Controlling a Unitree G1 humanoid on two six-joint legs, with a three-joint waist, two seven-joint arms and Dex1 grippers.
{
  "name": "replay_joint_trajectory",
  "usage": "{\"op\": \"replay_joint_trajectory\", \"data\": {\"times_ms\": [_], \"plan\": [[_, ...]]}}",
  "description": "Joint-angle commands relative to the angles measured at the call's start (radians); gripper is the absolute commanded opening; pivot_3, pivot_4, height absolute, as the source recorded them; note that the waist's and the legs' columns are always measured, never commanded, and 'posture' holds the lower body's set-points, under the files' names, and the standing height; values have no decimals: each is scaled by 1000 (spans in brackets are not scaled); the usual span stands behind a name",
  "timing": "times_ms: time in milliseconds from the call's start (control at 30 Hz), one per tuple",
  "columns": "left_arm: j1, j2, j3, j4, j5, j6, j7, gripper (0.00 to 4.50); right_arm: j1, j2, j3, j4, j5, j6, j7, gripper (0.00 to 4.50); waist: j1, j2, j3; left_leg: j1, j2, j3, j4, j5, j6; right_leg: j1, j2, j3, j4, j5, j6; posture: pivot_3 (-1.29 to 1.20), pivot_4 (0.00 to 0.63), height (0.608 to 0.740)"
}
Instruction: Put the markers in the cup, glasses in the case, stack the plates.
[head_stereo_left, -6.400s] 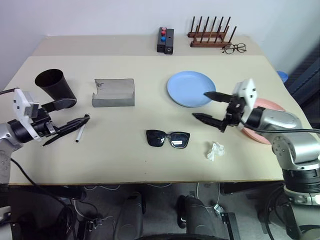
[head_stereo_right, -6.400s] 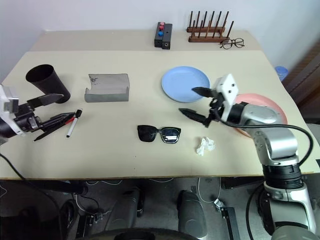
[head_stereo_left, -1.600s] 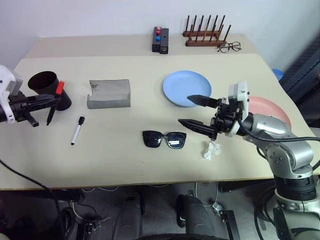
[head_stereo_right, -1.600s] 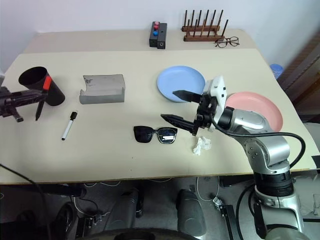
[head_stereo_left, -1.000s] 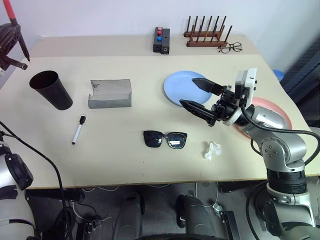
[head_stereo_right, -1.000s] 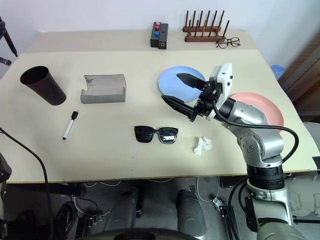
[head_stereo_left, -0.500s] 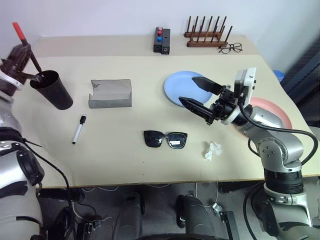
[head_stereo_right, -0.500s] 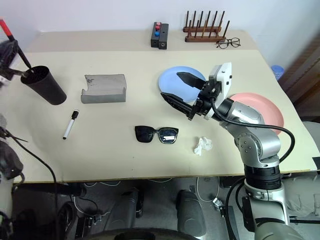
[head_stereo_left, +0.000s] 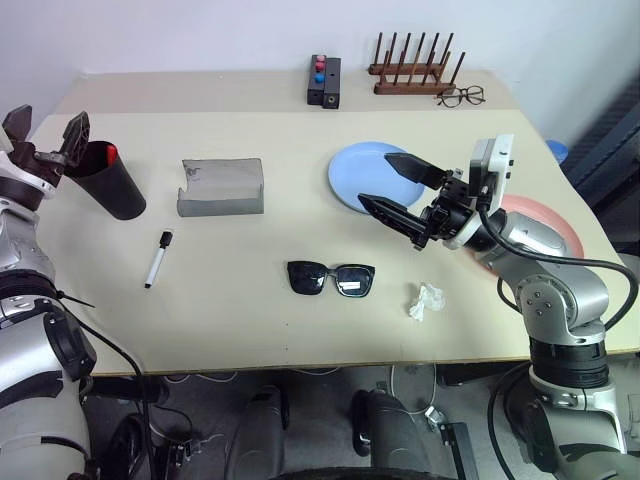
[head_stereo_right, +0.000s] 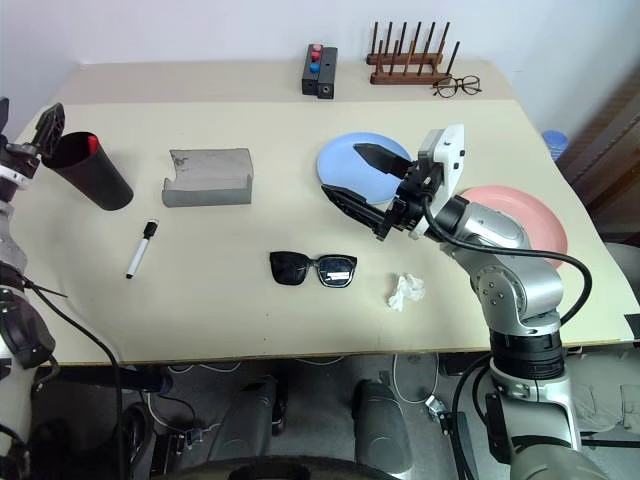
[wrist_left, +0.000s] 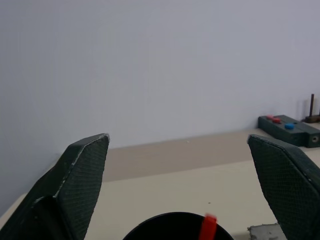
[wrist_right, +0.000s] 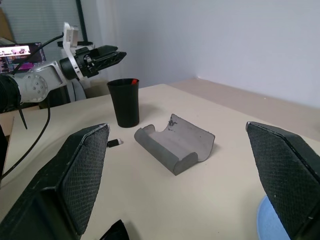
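You are looking between the two spread fingers (wrist_left: 82, 175) of the left gripper (wrist_left: 182, 187), which is standing open over the black cup (wrist_left: 175, 227). The red cap of a marker (wrist_left: 207, 227) is sticking up inside its rim.

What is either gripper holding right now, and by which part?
Nothing. The left gripper stands open above the cup, with the red-capped marker already inside it. The right gripper is open too, hovering empty near the blue plate.
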Motion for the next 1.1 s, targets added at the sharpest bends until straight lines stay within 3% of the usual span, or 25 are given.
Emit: {"op": "replay_joint_trajectory", "data": {"times_ms": [33,133,267,367,533,867,1100], "plan": [[-8,16,-12,-88,-4,52,-12,4347,-5,-12,-20,-40,13,-1,-4,4500,0,0,0,0,0,0,0,0,0,0,0,0,0,0,0,0,150,740],[55,22,-53,-287,-62,297,-132,4347,0,-16,-24,-42,15,4,-6,4500,-1,0,0,0,0,0,0,0,0,0,0,0,0,0,0,0,150,740],[223,82,-95,-656,-129,626,-175,4347,10,-37,-30,-30,9,1,13,4500,-8,0,0,0,0,0,0,0,0,0,0,0,0,0,0,0,150,740],[320,128,-116,-890,-189,889,-148,4347,11,-65,-27,-7,-6,-13,46,4500,-7,0,0,0,0,0,-1,0,0,0,0,0,0,0,0,0,150,740],[375,114,-118,-1122,-226,1086,-32,4347,-3,-69,-19,26,-16,-27,64,4500,2,0,0,1,0,-1,1,0,0,1,0,0,-1,-1,-2,0,150,740],[468,57,-178,-1182,-161,1343,204,4347,26,-114,-30,12,-10,-25,146,4500,-1,0,0,1,0,-1,1,0,0,1,0,0,0,0,0,0,150,740],[388,13,-231,-1027,-74,1435,332,4347,33,-83,-13,7,-18,-30,117,4500,2,0,0,1,0,-1,1,0,0,1,0,0,-1,0,-1,0,150,740]]}}
